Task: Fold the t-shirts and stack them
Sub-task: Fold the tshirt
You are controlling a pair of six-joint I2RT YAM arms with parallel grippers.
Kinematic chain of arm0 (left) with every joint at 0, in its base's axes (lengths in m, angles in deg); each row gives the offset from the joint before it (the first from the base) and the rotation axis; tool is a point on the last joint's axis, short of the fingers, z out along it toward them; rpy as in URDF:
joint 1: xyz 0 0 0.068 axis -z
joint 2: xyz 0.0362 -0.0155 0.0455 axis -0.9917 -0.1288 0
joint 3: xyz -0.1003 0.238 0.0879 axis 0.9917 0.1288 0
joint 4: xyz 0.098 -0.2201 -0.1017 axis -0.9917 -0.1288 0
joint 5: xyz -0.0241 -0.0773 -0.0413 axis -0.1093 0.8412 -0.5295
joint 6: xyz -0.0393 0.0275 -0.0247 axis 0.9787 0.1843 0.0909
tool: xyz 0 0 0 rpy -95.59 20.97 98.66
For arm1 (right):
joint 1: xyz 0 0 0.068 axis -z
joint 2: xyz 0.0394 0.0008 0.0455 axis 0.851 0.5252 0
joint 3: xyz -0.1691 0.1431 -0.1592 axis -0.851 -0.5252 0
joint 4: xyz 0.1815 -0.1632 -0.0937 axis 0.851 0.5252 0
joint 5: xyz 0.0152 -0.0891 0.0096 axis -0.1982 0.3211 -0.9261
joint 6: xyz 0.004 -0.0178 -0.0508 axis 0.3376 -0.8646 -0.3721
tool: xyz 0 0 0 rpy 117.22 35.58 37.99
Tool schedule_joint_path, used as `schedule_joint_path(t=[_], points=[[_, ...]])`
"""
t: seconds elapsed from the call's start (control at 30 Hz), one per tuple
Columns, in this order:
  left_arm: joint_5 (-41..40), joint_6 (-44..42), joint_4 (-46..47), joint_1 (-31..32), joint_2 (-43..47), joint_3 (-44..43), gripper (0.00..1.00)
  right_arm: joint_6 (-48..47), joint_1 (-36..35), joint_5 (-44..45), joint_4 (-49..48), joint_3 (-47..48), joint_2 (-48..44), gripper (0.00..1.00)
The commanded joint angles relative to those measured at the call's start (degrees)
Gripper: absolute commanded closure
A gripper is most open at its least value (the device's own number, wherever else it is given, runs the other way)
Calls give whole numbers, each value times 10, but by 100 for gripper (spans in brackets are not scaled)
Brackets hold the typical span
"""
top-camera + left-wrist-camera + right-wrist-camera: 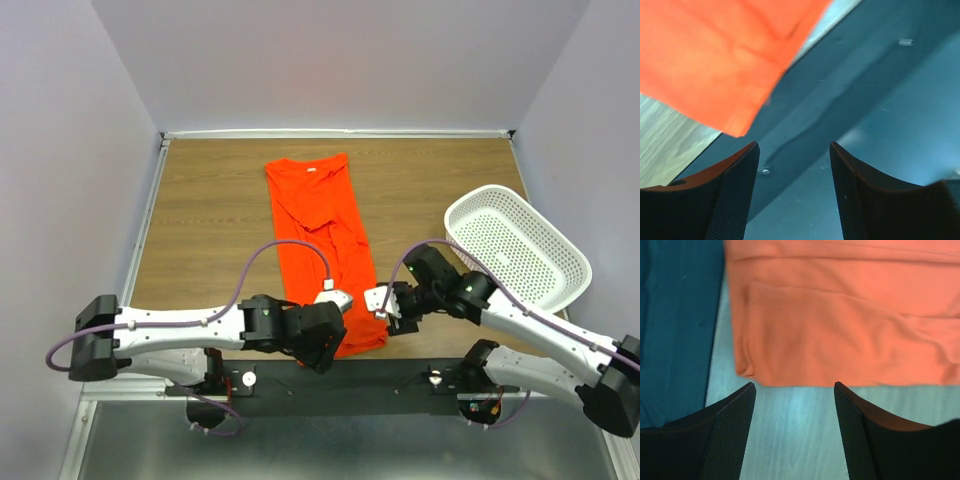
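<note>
Both hands spread, empty: left hand (794,146) at t-shirt (322,235) near hem, right hand (795,385) just beside hem.

Wooden table (210,210), orange t-shirt (325,240) lying in a long strip down the middle, collar at the far end; white basket (520,250) at right edge.

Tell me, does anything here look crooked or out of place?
The white basket sits tilted at the right edge of the table, seemingly partly off it. The orange t-shirt, folded into a long strip, lies slanted and wrinkled, its near end reaching the front edge.
</note>
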Motion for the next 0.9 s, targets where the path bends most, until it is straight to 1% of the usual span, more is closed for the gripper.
schedule_joint_path(t=[0.0,0.13,0.23,0.3,0.37,0.4,0.47,0.53,0.57,0.6,0.63,0.67,0.7,0.77,0.83,0.87], points=[[-83,55,-48,25,-36,-1,33,-109,3,-79,80,-5,41,30],[-82,60,0,32,-77,18,33,-160,3,-77,77,-18,69,30],[-106,62,5,32,-105,24,33,-168,3,-79,69,-22,92,31],[-107,63,15,32,-118,34,33,-178,3,-91,65,-24,103,32],[-101,70,29,32,-125,48,35,-191,3,-100,65,-27,105,32],[-101,94,32,33,-123,53,35,-197,3,-105,65,-29,104,33],[-103,150,49,32,-90,76,36,-209,3,-107,62,-35,94,33],[-102,195,87,32,-15,98,36,-211,3,-106,57,-42,80,33],[-100,223,103,32,18,128,36,-211,3,-109,54,-44,77,33],[-100,271,119,32,53,146,36,-212,3,-113,53,-44,77,33],[-100,302,129,32,126,163,37,-214,3,-116,53,-43,77,33],[-100,327,142,32,163,180,37,-221,3,-118,53,-46,80,33],[-98,371,145,31,232,211,41,-227,2,-122,53,-48,80,33],[-86,403,144,31,290,251,43,-260,0,-127,53,-58,83,33],[-63,440,139,30,346,272,43,-283,-4,-127,52,-61,88,33],[-56,450,136,30,356,286,43,-286,-6,-127,49,-61,96,34]])
